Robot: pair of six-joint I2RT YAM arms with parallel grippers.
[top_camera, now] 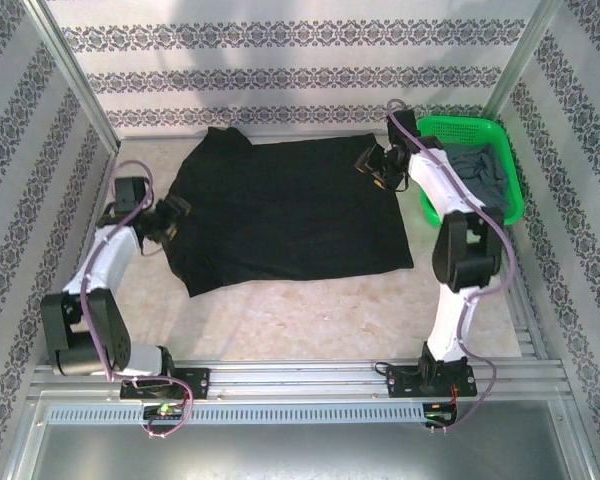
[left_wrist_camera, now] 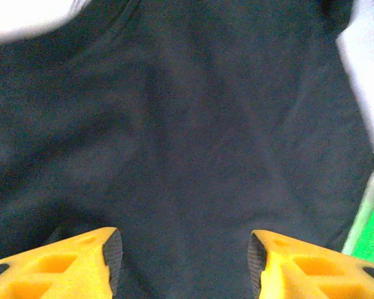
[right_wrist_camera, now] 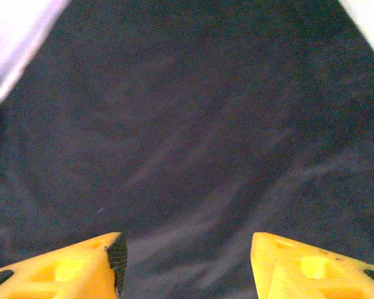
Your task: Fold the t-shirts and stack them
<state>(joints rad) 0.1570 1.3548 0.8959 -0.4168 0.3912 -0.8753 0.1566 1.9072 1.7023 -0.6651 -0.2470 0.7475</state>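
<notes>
Looking down past my left pincer, I am seeing its two yellow fingers standing wide apart with nothing between them. Black cloth is lying right under them. My right pincer is doing the same: fingers wide, holding nothing, with wrinkly black cloth below.

From above, I am seeing the left pincer sitting at the left edge of the black t-shirt. The right pincer is sitting at the shirt's right side, up near its far corner. The shirt is lying spread out in the middle of the table, closer to the far edge. It is a bit crooked, and its far left part is looking bunched up.

The grey t-shirt is waiting in a heap inside the green basket, which is in the far right corner of the table.

I am thinking the next job is pinching both sides and folding the black shirt over. Things could go wrong here. If one pincer is grabbing just the top layer, the shirt could open up and sag. If one side is lifting before the other, the cloth could slide and the fold could come out crooked. My right arm is also very near the basket, so a big swing could bump it.
</notes>
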